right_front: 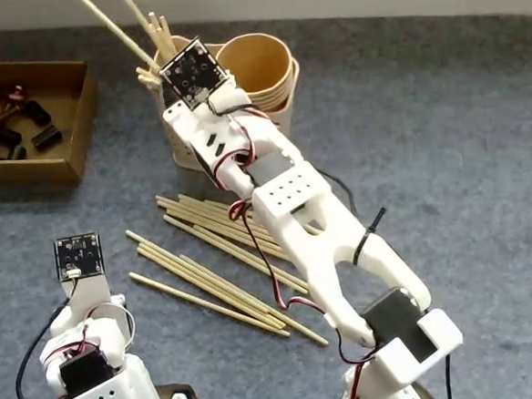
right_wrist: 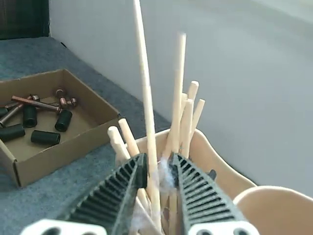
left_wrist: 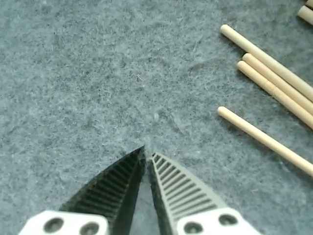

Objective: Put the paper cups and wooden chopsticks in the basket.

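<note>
R arm (right_front: pixel 294 207) was stretched across the table to the basket (right_front: pixel 182 149) at the far side. R gripper (right_wrist: pixel 157 164) sat just above the basket rim, jaws around two long chopsticks (right_wrist: pixel 145 88), which stood near upright, lower ends down inside the basket. Several more sticks (right_wrist: pixel 185 112) stood in the basket alongside them, fanned out, tips above the rim. Stacked paper cups (right_front: pixel 258 65) were upright, touching the basket's side away from the box; could not tell whether inside it or just beside. Cup rim also seen close by the R jaws (right_wrist: pixel 276 205).

Loose chopsticks (right_front: pixel 217 262) lay flat in a rough bundle on the grey carpet (right_front: pixel 444 132), btwn the two arms, partly under the R arm.

L gripper (left_wrist: pixel 146 152) was low over bare carpet at the near side, jaws together, nothing btwn them. Ends of four loose sticks (left_wrist: pixel 274 88) lay near it, not touching.

Cardboard box (right_front: pixel 58 164) w/ bolts and black parts (right_front: pixel 10 126) sat at the far corner, well apart from the basket.
</note>
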You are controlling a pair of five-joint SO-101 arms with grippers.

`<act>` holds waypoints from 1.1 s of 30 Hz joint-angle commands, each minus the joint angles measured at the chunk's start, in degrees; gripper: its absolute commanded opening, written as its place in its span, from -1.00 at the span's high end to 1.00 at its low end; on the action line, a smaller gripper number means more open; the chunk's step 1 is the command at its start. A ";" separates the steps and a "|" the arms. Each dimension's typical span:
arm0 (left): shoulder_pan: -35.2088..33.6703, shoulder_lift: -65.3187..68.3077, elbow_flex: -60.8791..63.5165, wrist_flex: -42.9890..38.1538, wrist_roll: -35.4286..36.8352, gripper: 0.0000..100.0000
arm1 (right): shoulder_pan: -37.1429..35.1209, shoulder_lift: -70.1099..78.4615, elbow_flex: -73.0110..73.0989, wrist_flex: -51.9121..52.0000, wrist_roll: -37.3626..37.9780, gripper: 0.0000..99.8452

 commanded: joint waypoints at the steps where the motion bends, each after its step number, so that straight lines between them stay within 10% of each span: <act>1: -0.84 -0.31 0.40 -1.05 -0.09 0.99 | -1.63 -6.29 -0.31 0.40 -0.62 0.83; 16: -0.84 -0.31 0.48 -1.05 -0.18 0.99 | -5.93 -30.55 7.16 20.26 -0.26 0.99; 33: -0.57 -0.40 0.57 -1.05 -0.26 0.99 | -3.12 -69.41 49.27 24.57 -0.26 0.99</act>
